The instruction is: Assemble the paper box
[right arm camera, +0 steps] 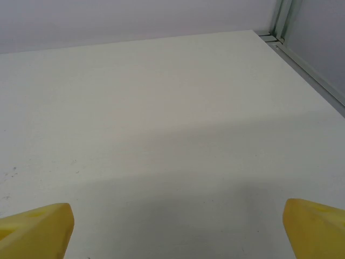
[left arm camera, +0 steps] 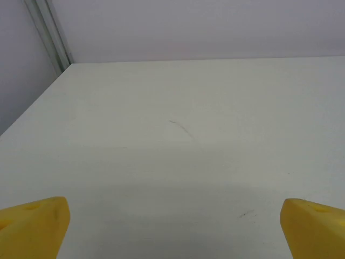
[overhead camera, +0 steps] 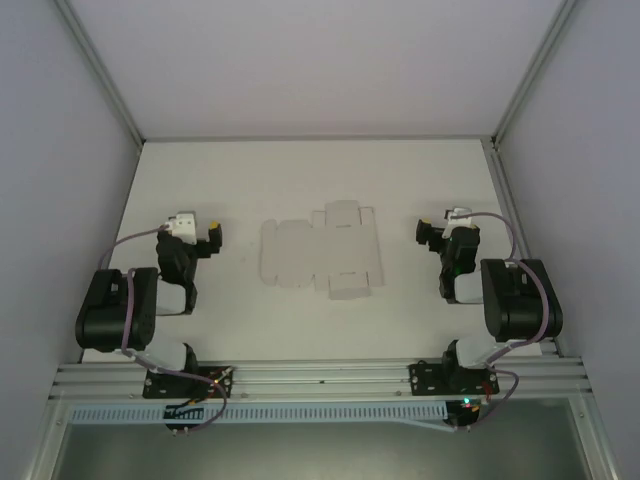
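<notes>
Centrally, paper box [overhead camera: 322, 251] as flat die-cut sheet on worktop [overhead camera: 300, 170], left gripper [overhead camera: 213, 236] and right gripper [overhead camera: 423, 235] flanking, well apart, both released, grey walls [overhead camera: 320, 60] around

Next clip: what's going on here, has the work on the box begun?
Nothing is being handled at this moment. The paper box lies as a flat, unfolded cut-out sheet in the middle of the table. The left end effector and the right end effector sit on either side of it, clear of the sheet, both open and empty. Folding has not started.
</notes>
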